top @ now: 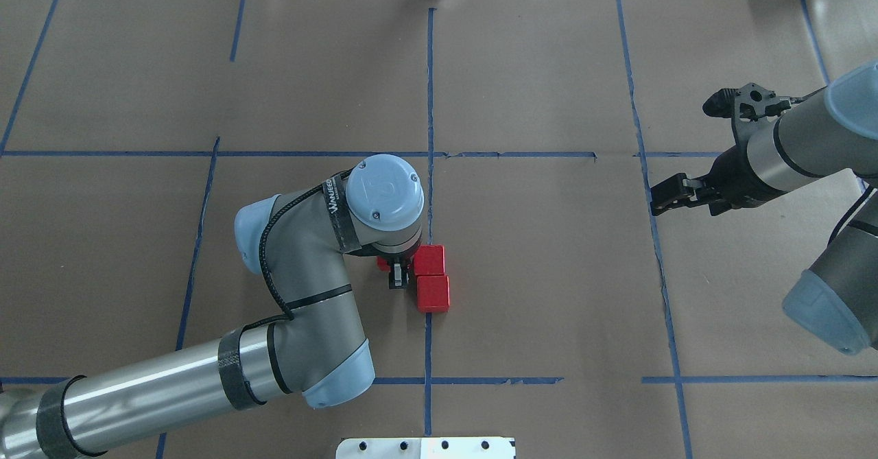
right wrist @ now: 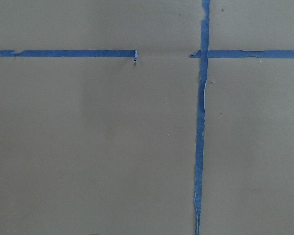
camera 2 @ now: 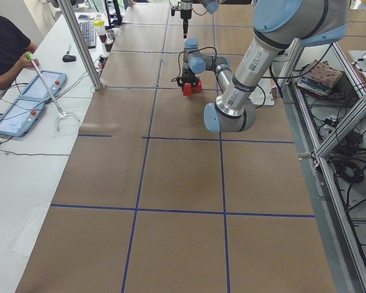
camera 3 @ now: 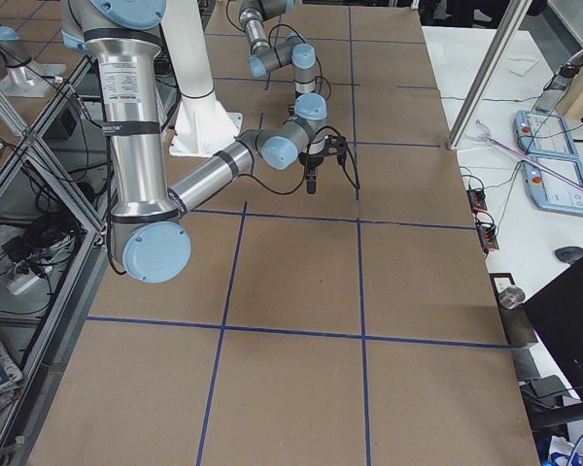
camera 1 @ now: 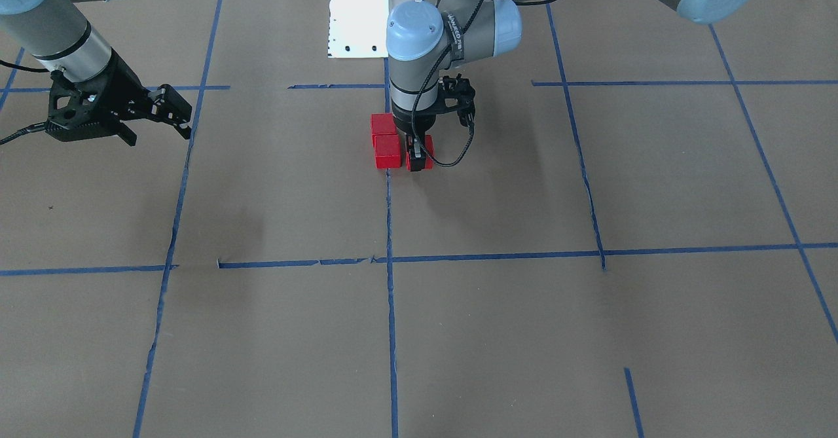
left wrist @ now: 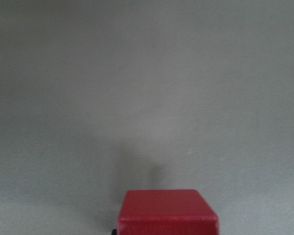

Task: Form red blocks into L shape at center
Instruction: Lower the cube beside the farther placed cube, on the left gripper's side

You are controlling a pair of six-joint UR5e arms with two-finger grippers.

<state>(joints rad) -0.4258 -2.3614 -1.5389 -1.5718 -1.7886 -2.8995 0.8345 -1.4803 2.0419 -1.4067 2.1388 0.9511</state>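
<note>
Two red blocks [top: 429, 260] [top: 433, 293] lie touching in a row on the middle blue tape line [top: 430, 102] at the center, also seen from the front [camera 1: 382, 126] [camera 1: 387, 152]. My left gripper [camera 1: 416, 158] points straight down beside them, shut on the third red block [camera 1: 429, 145], which sits side by side with the nearer-to-front block. From overhead the wrist hides most of this block [top: 382, 263]. It fills the bottom of the left wrist view [left wrist: 166, 210]. My right gripper [camera 1: 159, 126] hangs open and empty, far off to the side [top: 669, 195].
The white base plate [camera 1: 357, 12] sits just behind the blocks. Brown paper with a blue tape grid [right wrist: 201, 147] covers the table. An operator and tablets [camera 2: 24, 104] are at a side table beyond the table's edge.
</note>
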